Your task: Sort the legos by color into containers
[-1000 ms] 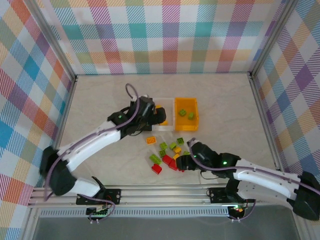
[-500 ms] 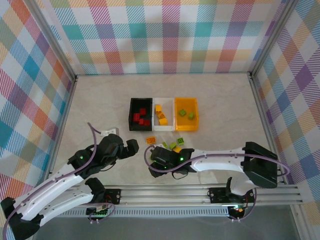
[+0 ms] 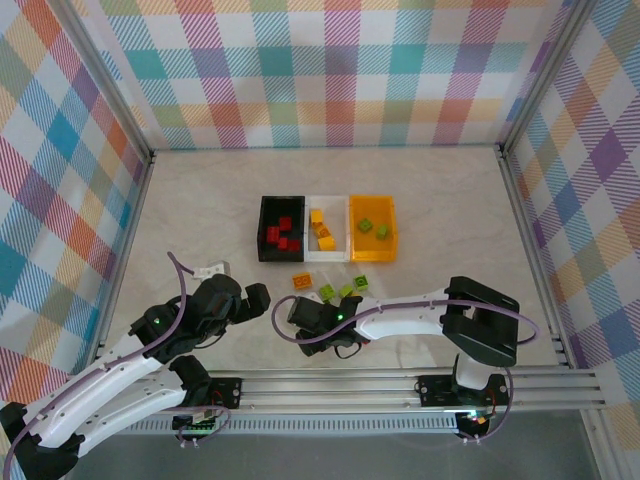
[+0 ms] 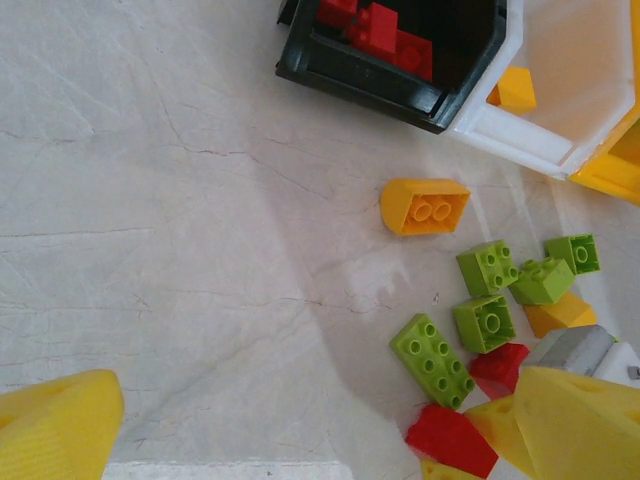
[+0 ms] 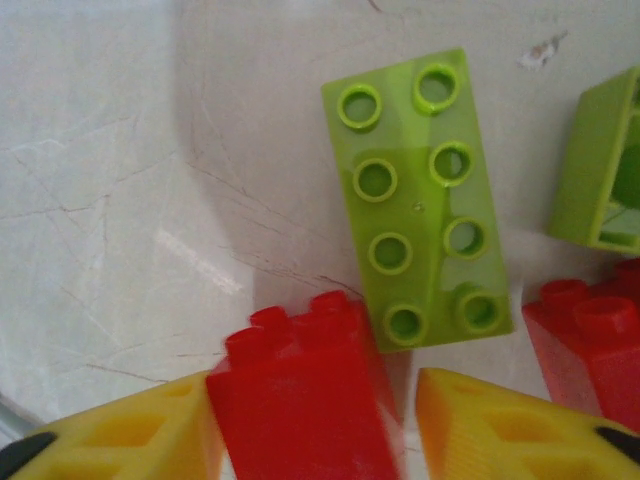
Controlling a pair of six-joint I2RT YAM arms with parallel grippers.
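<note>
Right pincer astride a red brick, black bin at its 12 o'clock

Top view: right pincer (image 3: 305,322) sits at 7 o'clock of the loose legos (image 3: 346,290), and the black bin (image 3: 282,228), with reds in it, is at its 12; the white bin (image 3: 328,228) and orange bin (image 3: 372,228) are at 1. Left pincer (image 3: 252,297) is just beside, at 9. Left wrist: left pincer (image 4: 315,400) has jaws wide apart, empty, over the pale veined table (image 4: 170,230). Right wrist: the red brick (image 5: 295,360), glossy and studded, lies long axis 12 to 6 between the ribbed yellow fingers (image 5: 120,435). The 9 o'clock pad is against it and a sliver shows at 3, so I cannot tell if it is clamped. Green eight-stud brick (image 5: 415,200) is at 1
</note>
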